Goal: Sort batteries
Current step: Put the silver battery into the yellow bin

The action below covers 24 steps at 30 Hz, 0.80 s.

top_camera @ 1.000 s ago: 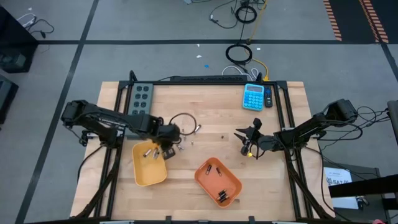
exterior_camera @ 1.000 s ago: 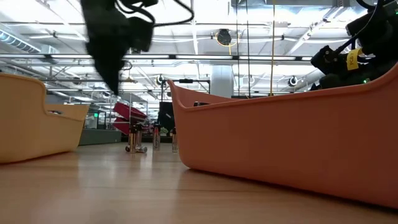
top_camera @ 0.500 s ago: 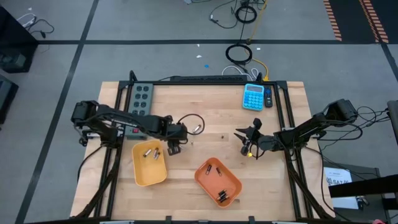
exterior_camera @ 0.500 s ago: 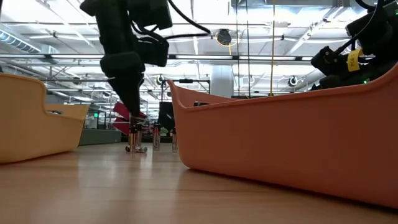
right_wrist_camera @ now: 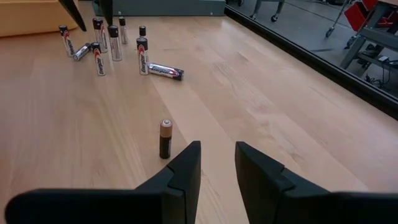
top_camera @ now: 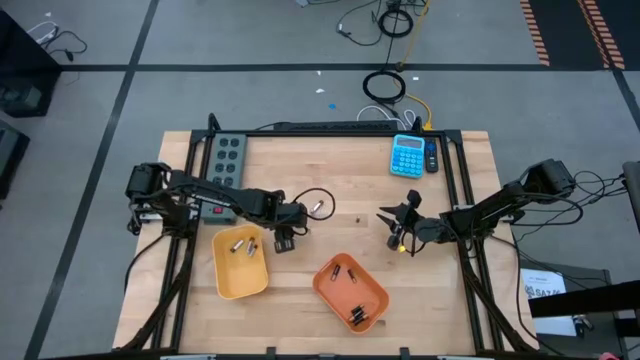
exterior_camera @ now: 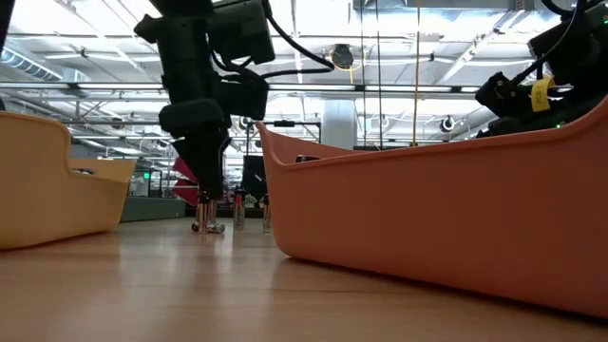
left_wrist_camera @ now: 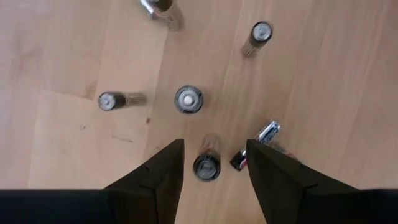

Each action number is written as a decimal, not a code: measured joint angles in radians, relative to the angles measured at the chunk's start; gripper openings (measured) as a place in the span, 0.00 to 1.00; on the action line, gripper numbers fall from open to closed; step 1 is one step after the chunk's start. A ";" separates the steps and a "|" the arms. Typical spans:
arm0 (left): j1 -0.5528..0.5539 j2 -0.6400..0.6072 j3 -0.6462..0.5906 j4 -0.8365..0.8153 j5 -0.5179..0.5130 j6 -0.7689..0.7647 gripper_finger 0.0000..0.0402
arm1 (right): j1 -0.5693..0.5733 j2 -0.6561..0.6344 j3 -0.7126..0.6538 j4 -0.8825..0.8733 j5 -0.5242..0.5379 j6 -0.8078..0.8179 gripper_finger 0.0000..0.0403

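Note:
Several batteries [left_wrist_camera: 188, 99] stand or lie in a loose cluster on the wooden table, also seen from the right wrist [right_wrist_camera: 102, 43]. My left gripper [top_camera: 283, 240] points down over this cluster, open. Its fingers stand on either side of one upright battery [left_wrist_camera: 206, 165] without touching it, just above the table in the low view [exterior_camera: 207, 185]. A lone brown-and-black battery [right_wrist_camera: 165, 138] stands apart, in front of my right gripper [right_wrist_camera: 217, 152]. That gripper waits open at the table's right [top_camera: 393, 228], with nothing between its fingers.
A yellow tray [top_camera: 228, 285] holding a few batteries sits just left of my left gripper. An orange tray [top_camera: 372, 288] with several batteries lies near the front edge. A blue calculator [top_camera: 408, 155] lies along the far edge and a grey power strip [top_camera: 226, 155] along the left side.
My left gripper has moved from above the yellow tray's far right corner toward the table's right, and down, until it stands low over the battery cluster. It has also rolled a little. The batteries on the table and my right arm have kept still.

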 joint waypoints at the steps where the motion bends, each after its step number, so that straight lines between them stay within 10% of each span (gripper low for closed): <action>1: 0.000 0.001 0.000 0.001 0.000 0.001 0.45 | 0.000 0.000 0.000 0.000 0.000 0.000 0.22; 12: 0.000 0.007 -0.049 0.051 0.003 -0.010 0.43 | 0.000 0.000 0.000 -0.004 0.000 0.004 0.22; 24: 0.000 0.007 -0.048 0.070 0.018 -0.006 0.14 | 0.000 0.000 0.000 -0.003 0.000 0.004 0.22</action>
